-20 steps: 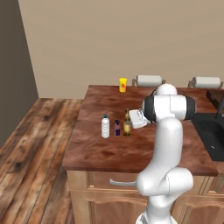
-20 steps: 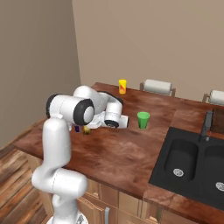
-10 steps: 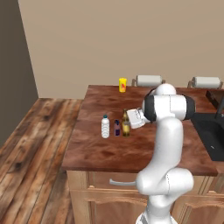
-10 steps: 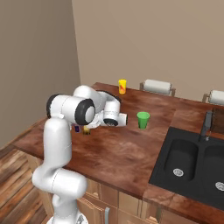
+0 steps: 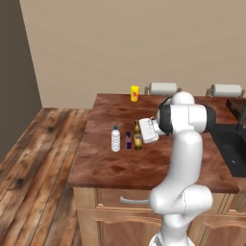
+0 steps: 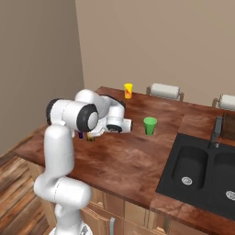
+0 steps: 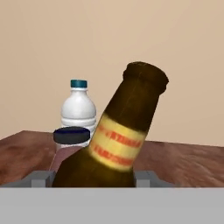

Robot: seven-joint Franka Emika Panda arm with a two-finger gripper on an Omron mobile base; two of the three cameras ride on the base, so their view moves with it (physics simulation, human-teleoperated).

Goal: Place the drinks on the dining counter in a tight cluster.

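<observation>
Beige walls and plank flooring frame a broad island counter (image 5: 105, 166) with a dark reddish-brown wood top, where three small bottles stand in a row near the left edge: one clear-white plastic water bottle (image 5: 116, 139) with a dark cap, one shorter purple-blue bottle (image 5: 129, 140) beside it, and one slim amber-brown glass bottle (image 5: 138, 138) with a yellow label banded in red. From the hand view the amber bottle (image 7: 114, 140) looks tilted and sits between the two grey fingertips (image 7: 40, 178); whether the jaws of the white arm's gripper (image 5: 145, 131) press it or stand just clear cannot be told. One yellow cup (image 5: 135, 93) and one green cup (image 6: 150, 125) stand apart; two white stool backs (image 5: 164, 88) line the far side, and a black sink (image 6: 202, 167) lies right
</observation>
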